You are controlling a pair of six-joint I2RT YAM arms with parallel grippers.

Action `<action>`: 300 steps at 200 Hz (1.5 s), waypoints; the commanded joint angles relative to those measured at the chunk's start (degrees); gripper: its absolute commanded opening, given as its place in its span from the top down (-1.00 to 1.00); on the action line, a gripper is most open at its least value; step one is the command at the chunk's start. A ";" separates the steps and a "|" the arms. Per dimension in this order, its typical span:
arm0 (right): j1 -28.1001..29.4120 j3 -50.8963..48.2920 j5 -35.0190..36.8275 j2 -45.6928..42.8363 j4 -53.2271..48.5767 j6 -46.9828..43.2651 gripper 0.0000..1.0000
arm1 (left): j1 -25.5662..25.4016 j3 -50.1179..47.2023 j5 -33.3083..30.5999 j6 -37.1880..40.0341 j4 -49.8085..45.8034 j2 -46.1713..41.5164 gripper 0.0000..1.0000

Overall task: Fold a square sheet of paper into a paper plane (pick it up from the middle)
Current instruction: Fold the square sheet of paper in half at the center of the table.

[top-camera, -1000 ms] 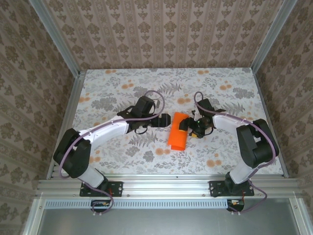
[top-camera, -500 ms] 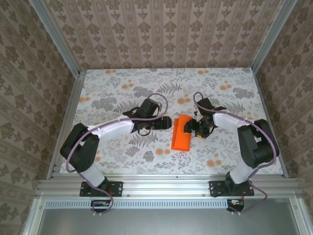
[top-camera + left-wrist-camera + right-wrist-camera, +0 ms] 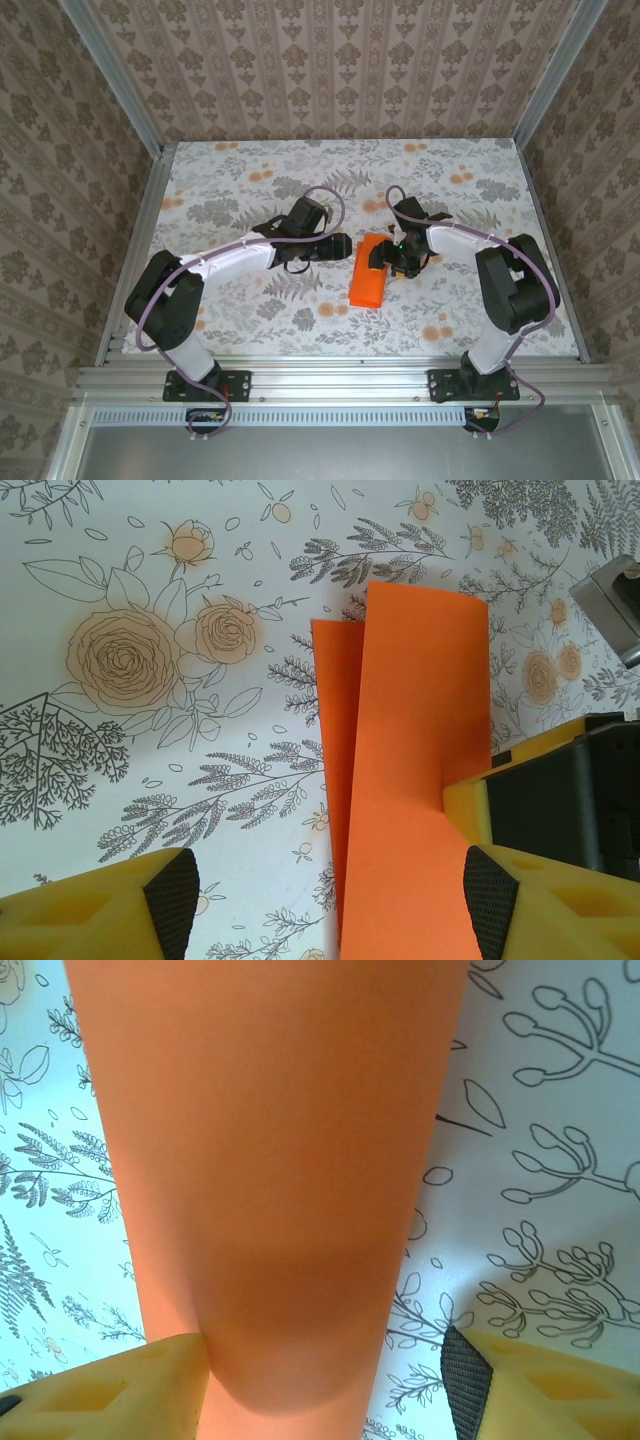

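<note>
The square sheet of paper (image 3: 365, 286) is bright orange and folded into a long strip lying mid-table. In the left wrist view the sheet of paper (image 3: 410, 730) shows two layers, the upper flap lifted off the lower one. My left gripper (image 3: 342, 249) hovers at its left edge, open, with its fingertips (image 3: 172, 900) straddling the strip's near end. My right gripper (image 3: 383, 258) is at the strip's right edge, open. One yellow right finger (image 3: 465, 805) rests on the flap. In the right wrist view the curved paper (image 3: 270, 1140) touches the left finger, and the right pad (image 3: 465, 1380) stands apart from it.
The table (image 3: 250, 170) carries a floral cloth with pale orange flower prints. Aluminium rails (image 3: 340, 378) frame the front and sides, and patterned walls close in the back and both sides. Both arms reach toward the middle.
The left gripper barely moved. The right gripper turned a little at the paper's right edge. The paper turned slightly.
</note>
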 commanded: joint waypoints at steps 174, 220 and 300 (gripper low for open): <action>0.69 5.23 -3.76 6.27 -5.02 -6.55 -0.32 | -0.28 1.01 0.68 0.20 -2.09 1.15 -0.46; 0.68 6.42 -4.90 8.00 -5.56 -7.41 -0.36 | -0.29 1.33 0.84 0.29 -2.36 1.65 -0.46; 0.82 8.11 -4.63 10.26 -7.60 -9.15 -0.37 | -0.23 1.72 1.44 0.51 -2.31 2.33 -0.42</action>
